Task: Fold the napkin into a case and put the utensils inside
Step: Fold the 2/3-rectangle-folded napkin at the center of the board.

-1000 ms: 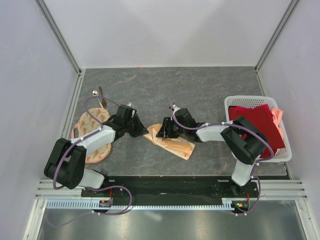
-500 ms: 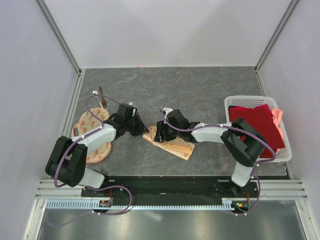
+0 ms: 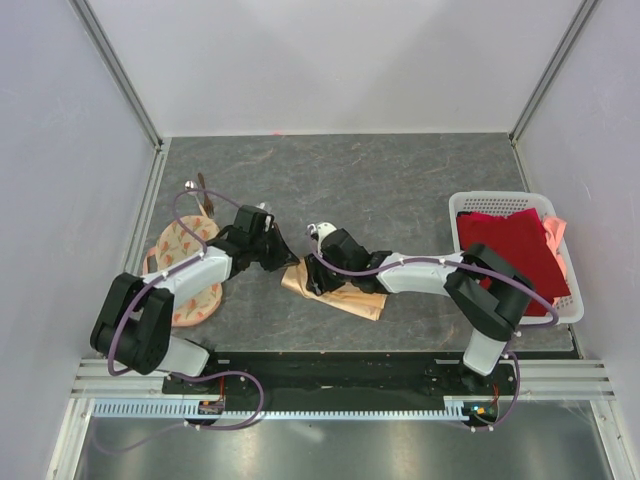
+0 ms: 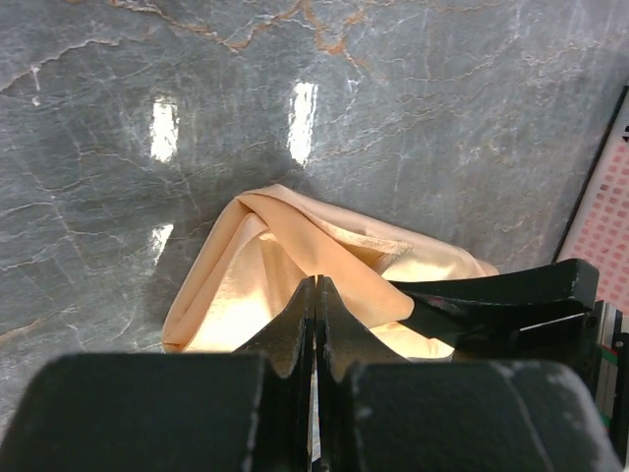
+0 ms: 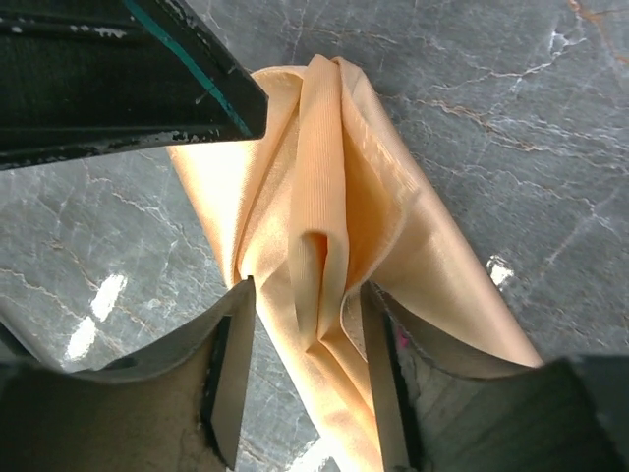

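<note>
- Grey marbled desk inside pale walls carries everything, with both arms reaching in from the near edge.
- The napkin, plain peach-orange cloth, lies bunched in a long crumpled bundle near the middle of the desk, slanting from upper left to lower right in the top view.
- The right gripper sits on the bundle's left part. In its wrist view the fingers straddle a raised fold of the napkin without pressing it.
- The left gripper meets the napkin's left end. In its wrist view the fingers are pressed together over the napkin; I cannot tell whether cloth is caught between them.
- The spoon and a thin brown stick lie side by side at the far left of the desk, well apart from the napkin.
- A round printed cloth lies under the left arm.
- A white basket at the right holds a dark red cloth.
</note>
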Action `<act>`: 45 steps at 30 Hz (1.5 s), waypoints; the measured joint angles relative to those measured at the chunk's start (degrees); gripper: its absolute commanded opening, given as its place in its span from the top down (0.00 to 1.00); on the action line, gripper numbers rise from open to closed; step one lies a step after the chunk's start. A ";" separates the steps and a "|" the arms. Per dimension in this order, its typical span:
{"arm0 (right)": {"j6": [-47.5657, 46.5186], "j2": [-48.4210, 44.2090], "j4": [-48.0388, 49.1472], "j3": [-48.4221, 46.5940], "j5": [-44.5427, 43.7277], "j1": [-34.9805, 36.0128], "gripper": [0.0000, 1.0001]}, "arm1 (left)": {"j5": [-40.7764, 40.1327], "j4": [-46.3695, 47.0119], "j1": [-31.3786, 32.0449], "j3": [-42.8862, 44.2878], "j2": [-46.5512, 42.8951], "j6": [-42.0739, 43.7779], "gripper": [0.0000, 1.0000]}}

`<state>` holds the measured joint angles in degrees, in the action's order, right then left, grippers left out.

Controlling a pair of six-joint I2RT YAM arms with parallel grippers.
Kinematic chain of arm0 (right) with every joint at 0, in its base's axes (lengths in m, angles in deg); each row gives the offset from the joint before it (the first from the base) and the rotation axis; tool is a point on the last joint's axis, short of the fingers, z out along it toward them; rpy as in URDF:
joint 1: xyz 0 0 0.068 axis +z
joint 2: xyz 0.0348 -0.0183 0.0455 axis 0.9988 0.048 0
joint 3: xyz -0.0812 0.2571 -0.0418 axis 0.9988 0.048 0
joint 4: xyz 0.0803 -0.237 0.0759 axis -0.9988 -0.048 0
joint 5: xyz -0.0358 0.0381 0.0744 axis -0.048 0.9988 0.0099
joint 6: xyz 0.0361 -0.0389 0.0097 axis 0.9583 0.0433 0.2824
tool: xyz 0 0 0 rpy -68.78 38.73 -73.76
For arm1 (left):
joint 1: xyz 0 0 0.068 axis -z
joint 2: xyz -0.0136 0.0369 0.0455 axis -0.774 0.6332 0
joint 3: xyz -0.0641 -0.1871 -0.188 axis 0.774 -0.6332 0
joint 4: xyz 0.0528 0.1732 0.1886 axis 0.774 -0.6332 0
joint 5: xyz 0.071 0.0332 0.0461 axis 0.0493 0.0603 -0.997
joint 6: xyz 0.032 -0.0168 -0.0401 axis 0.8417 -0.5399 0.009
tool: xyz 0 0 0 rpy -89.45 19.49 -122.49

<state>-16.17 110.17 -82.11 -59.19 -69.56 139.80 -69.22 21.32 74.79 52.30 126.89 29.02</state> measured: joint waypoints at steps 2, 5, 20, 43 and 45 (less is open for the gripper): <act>0.07 -0.79 -0.17 0.24 0.11 -0.02 0.41 | 0.79 -0.59 -0.13 0.87 0.04 0.02 0.92; 0.35 -2.32 0.24 1.70 0.39 -0.24 0.37 | 2.49 -2.05 -0.66 4.66 1.44 0.46 0.88; 8.15 -8.41 12.35 13.62 10.60 -6.19 0.26 | 15.02 -7.87 -0.17 32.87 31.45 6.34 0.86; 15.78 -21.77 3.04 18.93 17.22 -23.04 0.52 | 16.00 -13.31 2.32 16.50 15.63 14.32 0.94; 16.39 -23.43 3.04 21.64 18.51 -22.86 0.57 | 14.27 -14.16 2.32 15.98 15.04 14.75 0.95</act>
<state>0.22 86.74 -79.07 -37.55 -51.05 116.94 -54.95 7.16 77.11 68.28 141.93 43.77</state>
